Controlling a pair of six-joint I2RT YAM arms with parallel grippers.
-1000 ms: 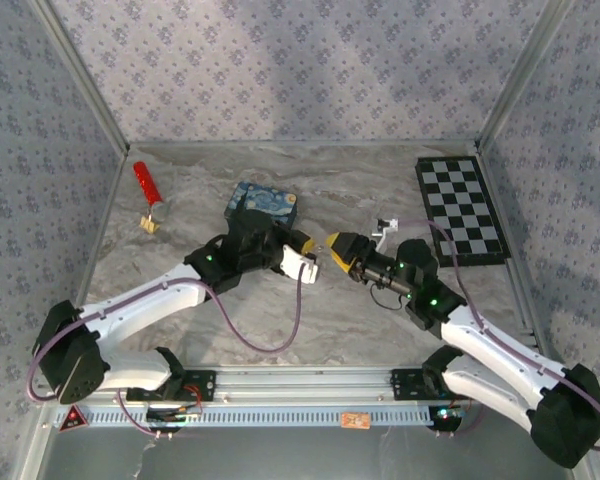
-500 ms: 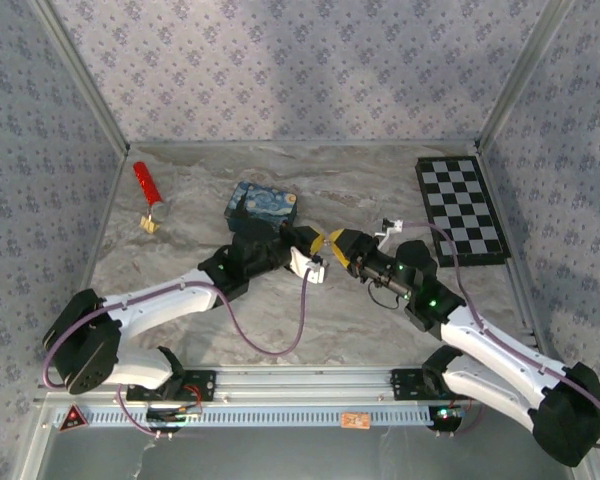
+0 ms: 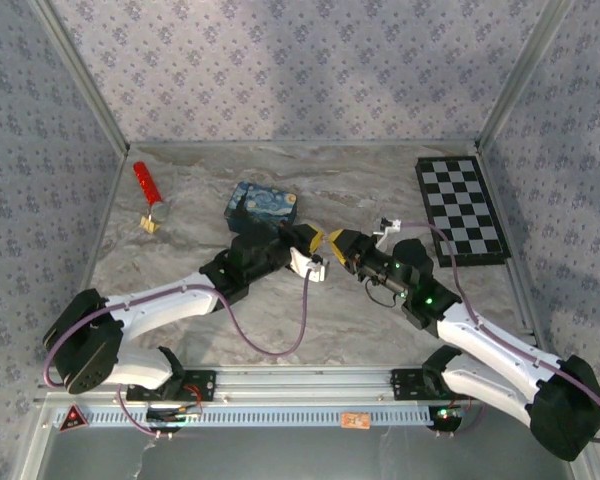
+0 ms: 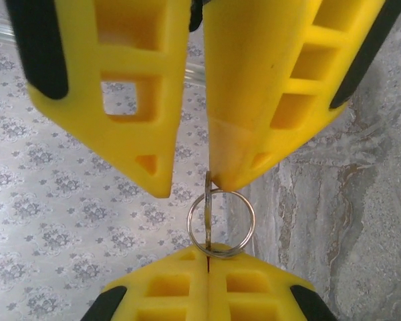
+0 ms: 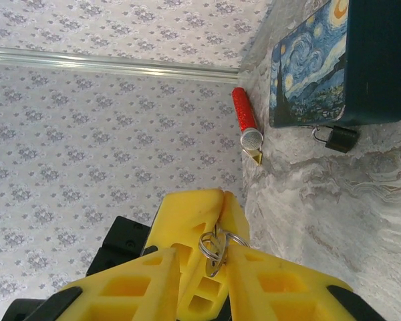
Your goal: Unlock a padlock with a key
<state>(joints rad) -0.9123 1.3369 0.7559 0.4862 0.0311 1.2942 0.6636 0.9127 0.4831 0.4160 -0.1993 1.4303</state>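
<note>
The key (image 4: 208,214), on a wire ring (image 4: 246,215), sticks out of my left gripper (image 4: 208,257), which is shut on it. Both yellow grippers meet tip to tip above the table's middle, left gripper (image 3: 317,241) against right gripper (image 3: 332,241). My right gripper (image 4: 190,190) stands partly open around the key blade; one finger (image 4: 240,167) touches the blade, the other stands apart. From the right wrist, the key (image 5: 214,251) lies between my right gripper's (image 5: 204,257) fingers. The padlock (image 5: 339,138), small and black, hangs from the blue tin's latch.
The blue painted tin (image 3: 262,205) sits just behind the left wrist. A red stick (image 3: 145,183) and a small tan block (image 3: 151,225) lie at the far left. A chessboard (image 3: 462,208) lies at the far right. Patterned walls close in the table.
The left gripper has carried the key to the right, up to the right gripper. The right gripper's jaws have narrowed around the key blade.
</note>
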